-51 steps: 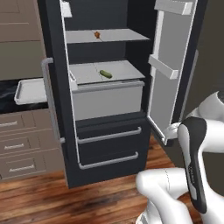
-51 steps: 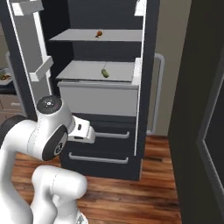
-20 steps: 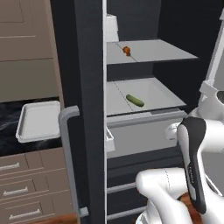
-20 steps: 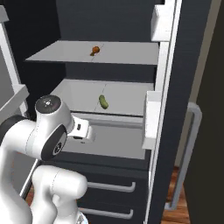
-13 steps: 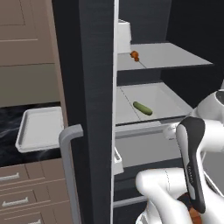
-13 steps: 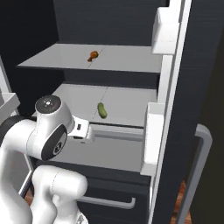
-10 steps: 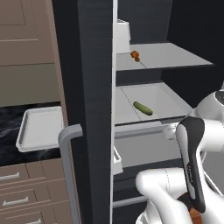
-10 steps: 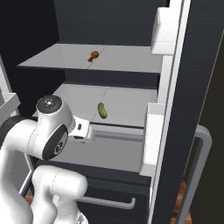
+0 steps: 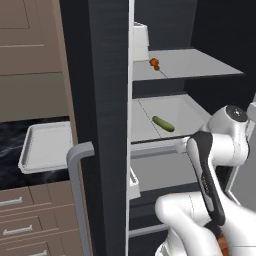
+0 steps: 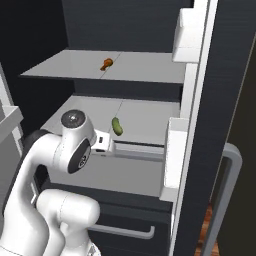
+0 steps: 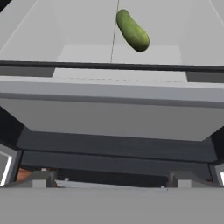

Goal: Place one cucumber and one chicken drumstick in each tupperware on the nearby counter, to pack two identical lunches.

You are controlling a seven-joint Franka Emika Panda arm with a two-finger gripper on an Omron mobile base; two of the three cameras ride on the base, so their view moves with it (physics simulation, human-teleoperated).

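The cucumber [image 9: 163,123] lies alone on the middle fridge shelf [image 9: 195,112], and the chicken drumstick [image 9: 154,63] sits higher up. The tupperware [image 9: 47,146] waits on the counter [image 9: 10,142] for food. The claw is open.

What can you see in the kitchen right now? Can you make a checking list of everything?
Surface: the black marbled counter sits left of the open fridge, above wooden drawers.
Job's things: one white tupperware rests on the counter, nothing visible inside it. The cucumber lies on the lower fridge shelf. The chicken drumstick lies on the upper shelf.
Clutter: a white bin is fixed to the inside of the open fridge door.
Gripper: the fingertips are spread apart and hold nothing, below the cucumber in the hand view.
Cables: nothing seen.
Surroundings: dark fridge door with a grey handle; brown cabinets above the counter.
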